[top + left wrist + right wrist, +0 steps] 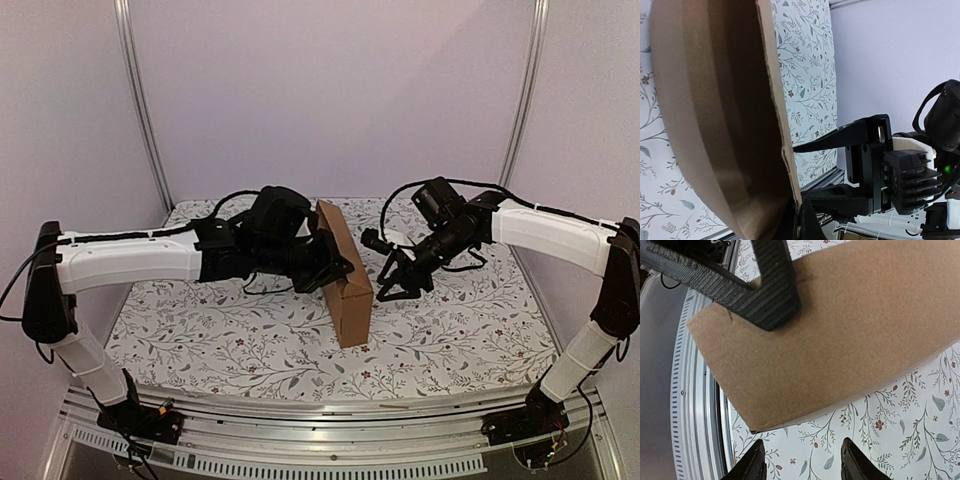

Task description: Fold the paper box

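**Paper box (347, 285) stood on edge at mid-table**
The left jaws are clamped on the box's upper wall, apparently to steady it upright on the table (250, 340). The right jaws hang apart just beside its far face, likely ready to press a flap.

Soft, even light falls from above, with no glare. In the overhead view the poles (138, 100) bow near the edges, and a faint shadow lies on the table (200, 330) under the left gripper (338, 268). At that wrist, the box (715, 125) is blurred and its hollow shaded. Ahead of the right gripper (801, 460), its grain is sharp.
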Robot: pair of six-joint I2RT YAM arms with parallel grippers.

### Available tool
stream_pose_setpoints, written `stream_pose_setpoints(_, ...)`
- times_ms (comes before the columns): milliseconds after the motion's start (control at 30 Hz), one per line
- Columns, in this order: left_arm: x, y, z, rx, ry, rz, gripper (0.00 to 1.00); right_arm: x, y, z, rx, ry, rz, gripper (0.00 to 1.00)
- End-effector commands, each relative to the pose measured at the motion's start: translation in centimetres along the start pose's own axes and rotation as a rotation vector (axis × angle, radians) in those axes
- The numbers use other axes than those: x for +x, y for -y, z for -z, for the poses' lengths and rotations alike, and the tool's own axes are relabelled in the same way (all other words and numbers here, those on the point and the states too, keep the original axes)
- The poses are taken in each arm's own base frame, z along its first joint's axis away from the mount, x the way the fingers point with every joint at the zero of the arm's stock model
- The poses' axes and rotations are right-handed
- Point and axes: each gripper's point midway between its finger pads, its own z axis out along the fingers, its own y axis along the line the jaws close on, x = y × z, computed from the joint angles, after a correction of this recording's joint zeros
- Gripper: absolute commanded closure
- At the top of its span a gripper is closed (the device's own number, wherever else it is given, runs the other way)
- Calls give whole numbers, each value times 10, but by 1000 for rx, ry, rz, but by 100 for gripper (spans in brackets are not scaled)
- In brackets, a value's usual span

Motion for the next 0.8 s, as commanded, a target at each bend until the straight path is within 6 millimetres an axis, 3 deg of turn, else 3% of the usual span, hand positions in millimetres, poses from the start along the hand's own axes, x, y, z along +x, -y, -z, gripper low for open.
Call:
stream_pose_setpoints(0,10,-43,-9,-109,-42,-4,100,-1,-4,1,-16,11,-10,50)
stream_pose_setpoints(267,10,-76,-25,-126,-70,43,100,1,-4,-2,-24,2,-21,50)
stream_pose_setpoints(567,6,-98,-30,-148,-75,54,100,3,-2,-3,-24,-7,-35,50)
stream_pose_setpoints(767,8,-116,-34,-182,-89,29,100,-17,-4,18,15,42,0,50)
